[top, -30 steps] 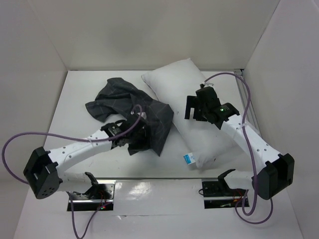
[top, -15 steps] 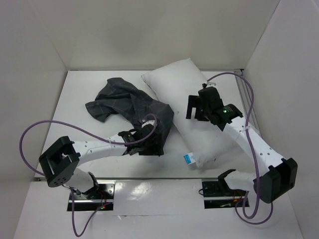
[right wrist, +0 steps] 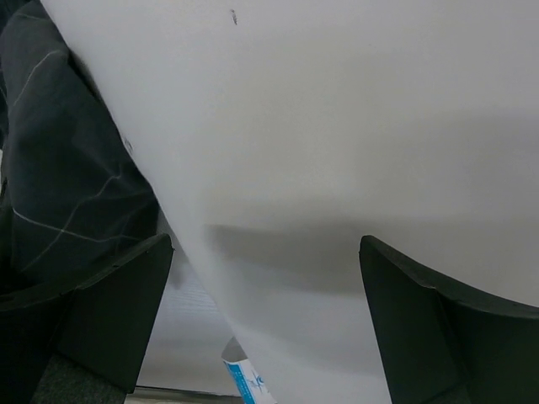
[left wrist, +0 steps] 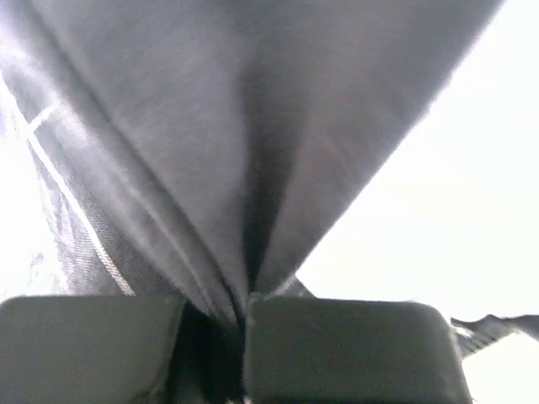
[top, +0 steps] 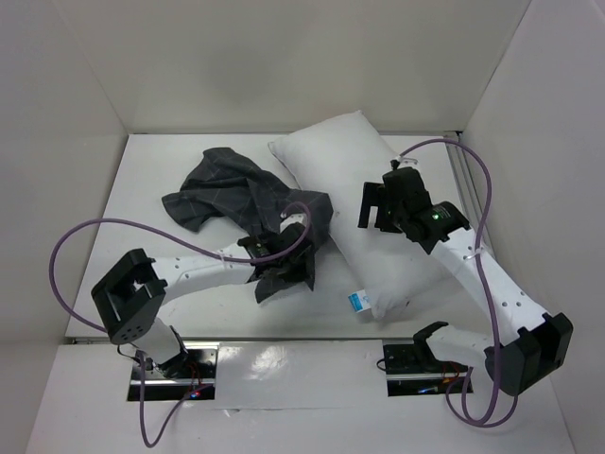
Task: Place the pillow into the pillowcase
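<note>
My left pincer (left wrist: 240,313) is clamped on a fold of the pillowcase (top: 232,194). The rest of it lies crumpled on the surface (top: 151,170), against the left edge of the pillow (top: 336,165). My right pincer (top: 371,204) hangs spread wide over the pillow's middle, gripping nothing.

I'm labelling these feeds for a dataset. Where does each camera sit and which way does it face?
Top external: above and behind the arms, looking down on the table, pillow and pillowcase; both arms show.
Left wrist: on the left arm, facing along the left gripper, shut on a pillowcase fold filling the view.
Right wrist: on the right arm, facing through the open right gripper at the pillow.
Shared: top and right wrist both show the pillow's blue tag.
</note>
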